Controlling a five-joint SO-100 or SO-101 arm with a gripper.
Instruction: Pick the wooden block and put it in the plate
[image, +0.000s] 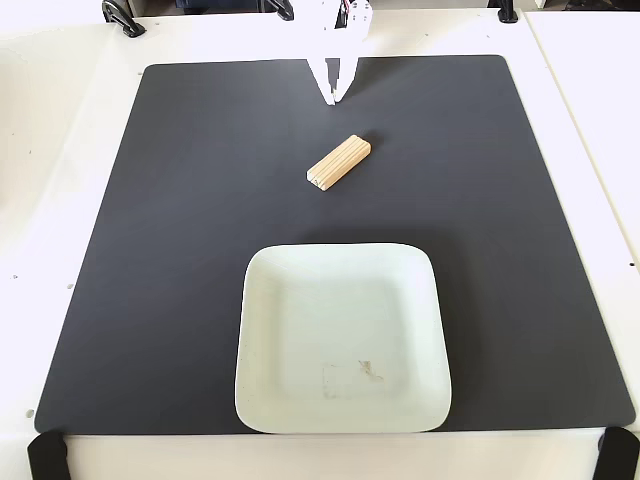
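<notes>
Two fingers above one wooden block, one plate.

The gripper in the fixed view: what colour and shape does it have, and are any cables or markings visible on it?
The gripper is white: two slim fingers that taper to a point. Above them, at the picture's top edge, sits a white body with small dark and reddish details, too small to identify. No markings can be made out, and the rest of the arm is out of frame.
</notes>
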